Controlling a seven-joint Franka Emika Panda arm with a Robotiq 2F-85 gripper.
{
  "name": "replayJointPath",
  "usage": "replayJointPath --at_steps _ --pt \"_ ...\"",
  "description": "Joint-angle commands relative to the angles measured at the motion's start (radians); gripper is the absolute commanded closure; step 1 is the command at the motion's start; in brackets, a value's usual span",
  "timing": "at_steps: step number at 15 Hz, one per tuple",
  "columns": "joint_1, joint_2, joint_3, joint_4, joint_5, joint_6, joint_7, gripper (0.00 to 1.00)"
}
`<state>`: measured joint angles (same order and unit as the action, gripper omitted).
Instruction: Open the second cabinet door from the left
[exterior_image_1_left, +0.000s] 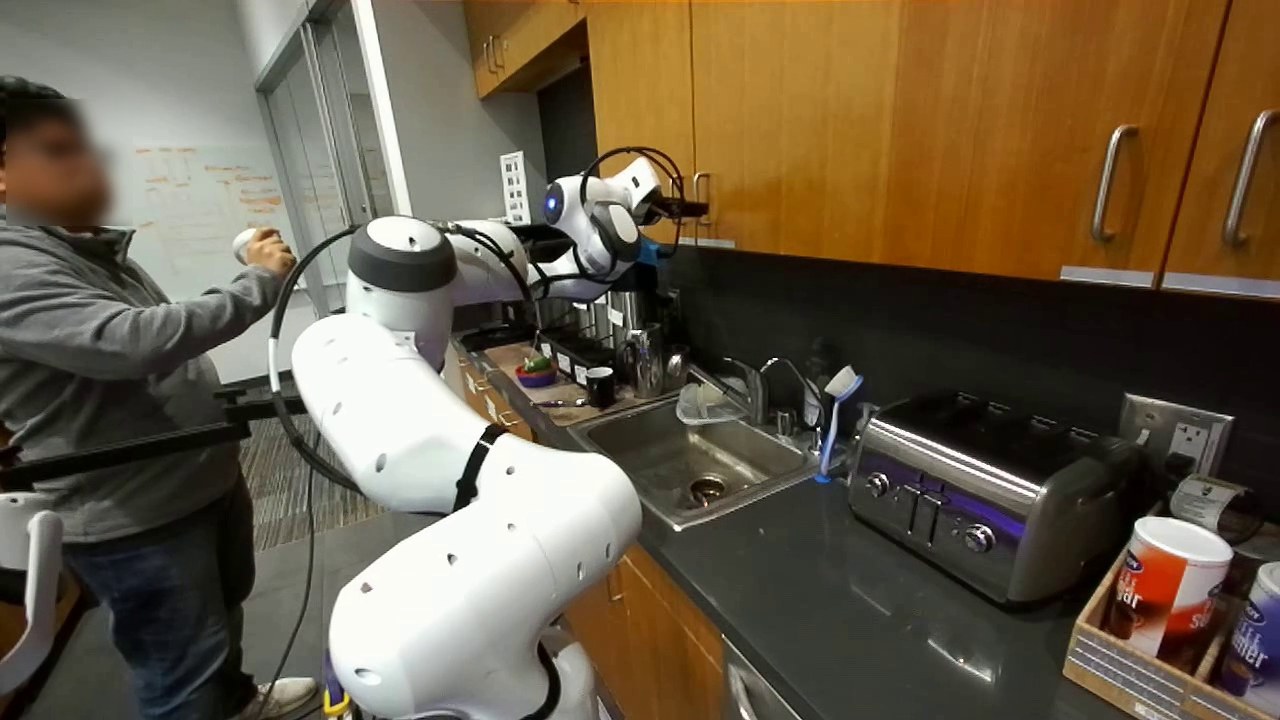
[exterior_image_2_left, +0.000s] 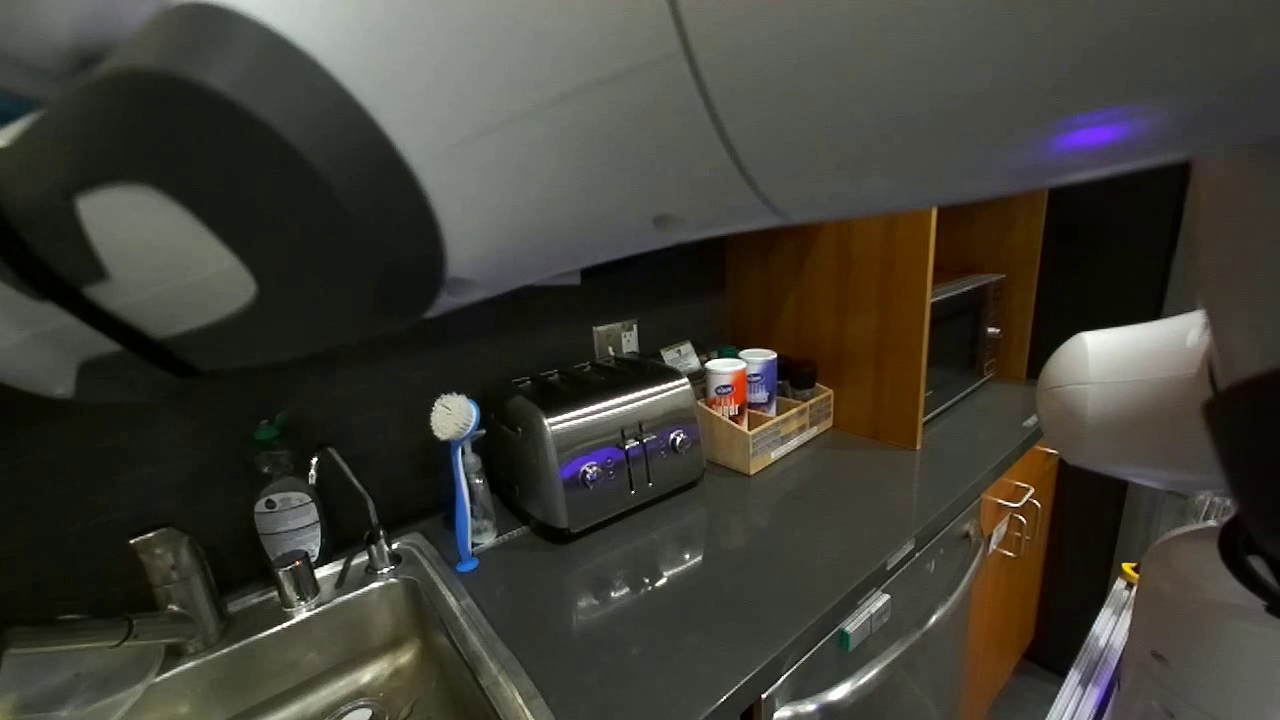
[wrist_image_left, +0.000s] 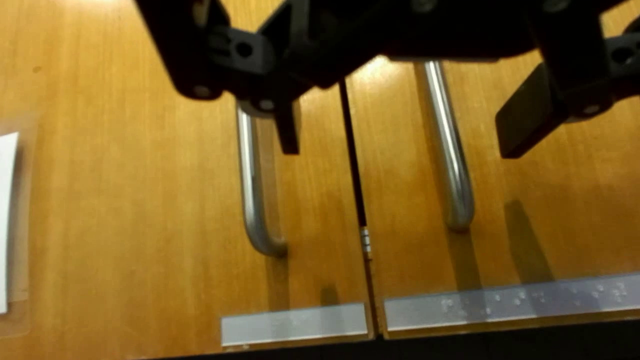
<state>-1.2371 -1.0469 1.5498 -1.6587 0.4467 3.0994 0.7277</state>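
Straddling right handle (wrist_image_left: 452, 150) with wide-spread, empty pincer (wrist_image_left: 400, 142); hard to gauge depth. Ease in, close squarely, pull gently.

Office kitchen with sink (exterior_image_1_left: 655, 450), toaster (exterior_image_1_left: 980, 490) and scribbled whiteboard (exterior_image_1_left: 205, 130).

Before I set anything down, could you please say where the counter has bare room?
Bare: the counter in front of the toaster, from the sink to the wooden box. Crowded: around the sink's back edge, with faucet, green-capped bottle and brush.
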Motion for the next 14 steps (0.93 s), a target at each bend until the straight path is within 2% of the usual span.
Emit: replayJointPath --at_steps 1,7,8,9,14 --pt "-0.047 -0.007 -0.006 0.048 -0.027 -0.034 0.004 0.0" --pt "-0.063 -0.008 -0.01 0.048 -0.037 -0.049 0.004 0.0" --pt "-0.062 -0.006 -0.009 0.046 -0.038 -0.05 0.003 0.16" --pt "-0.062 -0.008 -0.009 0.045 -0.038 -0.049 0.003 0.26" --pt "-0.042 -0.004 -0.017 0.023 -0.041 -0.076 0.003 0.53"
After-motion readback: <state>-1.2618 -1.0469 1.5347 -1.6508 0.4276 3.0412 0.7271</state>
